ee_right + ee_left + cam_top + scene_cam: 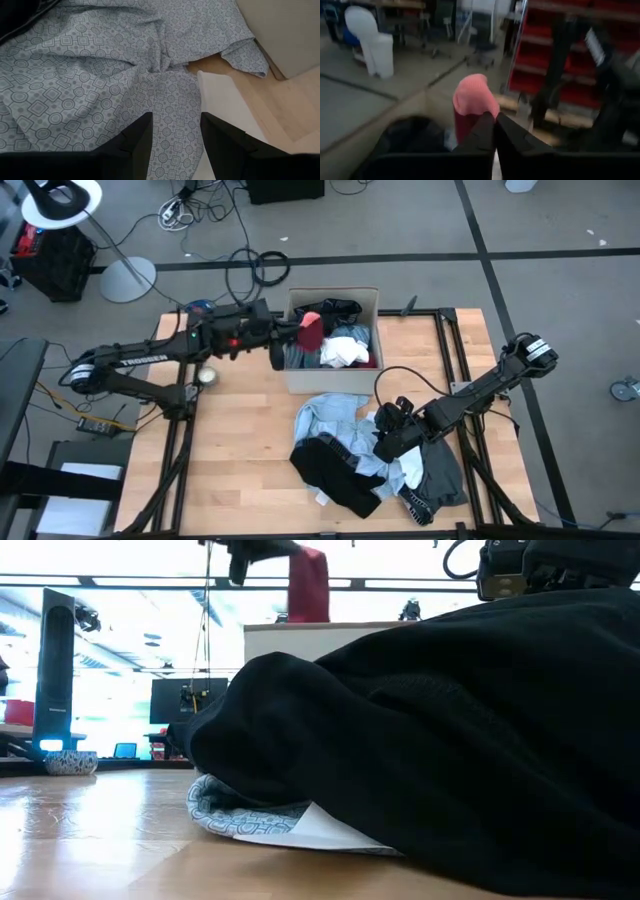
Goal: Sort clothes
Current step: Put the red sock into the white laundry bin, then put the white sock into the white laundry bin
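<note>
My left gripper (290,332) reaches from the table's left over the beige cardboard box (330,383) and is shut on a small red piece (311,332). The piece also shows in the left wrist view (470,100) and the low view (308,585). The box holds black, white and striped clothes (345,348). A pile lies on the table's near right: a light blue patterned garment (335,418), a black one (335,470), a grey one (440,478). My right gripper (385,442) stands open just above the patterned garment (100,75), touching nothing. My left gripper pinches the red piece near its side (482,112) between its two shut fingers. The fingers come level from the table's left. The piece hangs below them over the box; its lower end is hidden behind the box wall.
A small round object (208,377) sits on the table left of the box. Black frame rails (447,340) run along the table's right side. Bare wood (240,450) lies left of the pile. In the low view the black garment (450,740) fills the foreground.
</note>
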Tool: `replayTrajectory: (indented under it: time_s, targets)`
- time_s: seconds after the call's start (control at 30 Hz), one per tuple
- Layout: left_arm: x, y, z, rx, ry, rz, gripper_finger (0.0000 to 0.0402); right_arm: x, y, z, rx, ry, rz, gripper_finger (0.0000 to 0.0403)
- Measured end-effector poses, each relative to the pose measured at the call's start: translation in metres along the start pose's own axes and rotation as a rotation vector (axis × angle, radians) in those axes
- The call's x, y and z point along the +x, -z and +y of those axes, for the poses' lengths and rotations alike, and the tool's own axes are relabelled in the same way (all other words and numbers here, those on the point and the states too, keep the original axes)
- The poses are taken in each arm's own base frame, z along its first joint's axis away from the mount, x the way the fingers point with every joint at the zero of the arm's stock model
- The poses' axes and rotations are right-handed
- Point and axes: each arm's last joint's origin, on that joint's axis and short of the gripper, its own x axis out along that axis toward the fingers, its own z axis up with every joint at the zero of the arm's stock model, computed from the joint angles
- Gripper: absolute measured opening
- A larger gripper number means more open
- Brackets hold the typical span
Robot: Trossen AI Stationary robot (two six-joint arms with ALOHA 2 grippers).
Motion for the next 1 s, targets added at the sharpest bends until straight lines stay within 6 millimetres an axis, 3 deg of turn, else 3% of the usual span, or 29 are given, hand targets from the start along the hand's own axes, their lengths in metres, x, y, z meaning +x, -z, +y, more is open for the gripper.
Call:
replayTrajectory:
  time_s: [0.2, 0.37, 0.5, 0.67, 1.0]
  targets:
    - [0.006, 0.021, 0.006, 0.015, -0.031, 0.18, 0.0063, 0.0, 0.0, 0.0, -0.009, 0.001, 0.001, 0.0167]
    - [0.004, 0.016, 0.007, -0.004, -0.034, 0.144, 0.0104, 0.0, 0.0, 0.0, -0.009, 0.001, 0.001, 0.0167]
    - [-0.005, 0.01, 0.004, -0.055, 0.028, 0.132, 0.0115, 0.0, 0.0, 0.0, -0.009, 0.001, 0.001, 0.0167]
    - [-0.016, 0.013, -0.024, -0.044, 0.159, 0.173, 0.0114, 0.0, 0.0, 0.0, -0.011, 0.001, 0.002, 0.0167]
    - [-0.042, 0.037, -0.094, 0.064, 0.188, 0.278, 0.0108, 0.0, 0.005, -0.01, 0.066, 0.091, 0.058, 0.0166]
